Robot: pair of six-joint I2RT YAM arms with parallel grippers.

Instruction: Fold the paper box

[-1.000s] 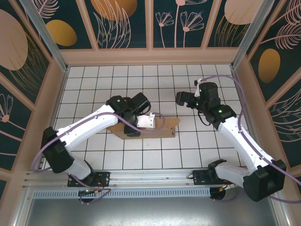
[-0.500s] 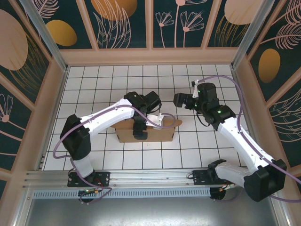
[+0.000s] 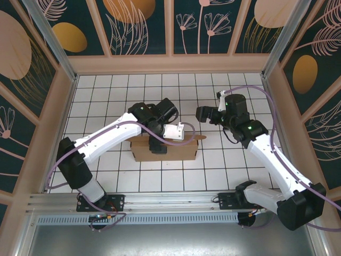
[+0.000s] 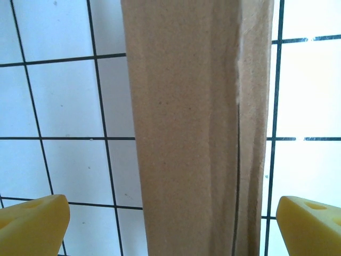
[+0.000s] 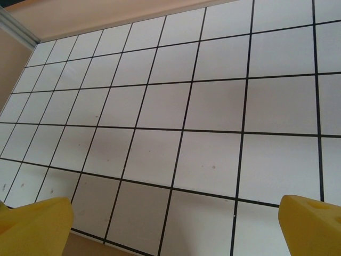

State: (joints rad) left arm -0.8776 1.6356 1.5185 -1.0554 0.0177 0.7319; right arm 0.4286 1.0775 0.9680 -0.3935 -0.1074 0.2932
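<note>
Released a moment ago, the plain brown cardboard die-cut paper box (image 3: 176,152) is now free of the left gripper (image 4: 173,218), whose jaws have gone from half closed to spread wide. In the left wrist view its yellow finger pads (image 4: 32,224) stand far apart at the two lower corners, with a brown cardboard panel running up between them and touching neither. Compared with a second ago, the box also looks less like a flat splayed sheet: from above it now shows a squared near wall, standing on the white tiled table (image 3: 106,96) near the middle, directly under the left wrist, with a small tab poking out at its far right end. The left arm's elbow has swung back towards its base. The right gripper (image 5: 173,218) has barely shifted; it hangs beyond the box's right end, well apart from it, jaws wide and nothing but tiles between them. My reading is that one fold has just been pressed and let go. Whether the wall will hold without a grip cannot be told, and the protruding tab suggests more folding remains.
</note>
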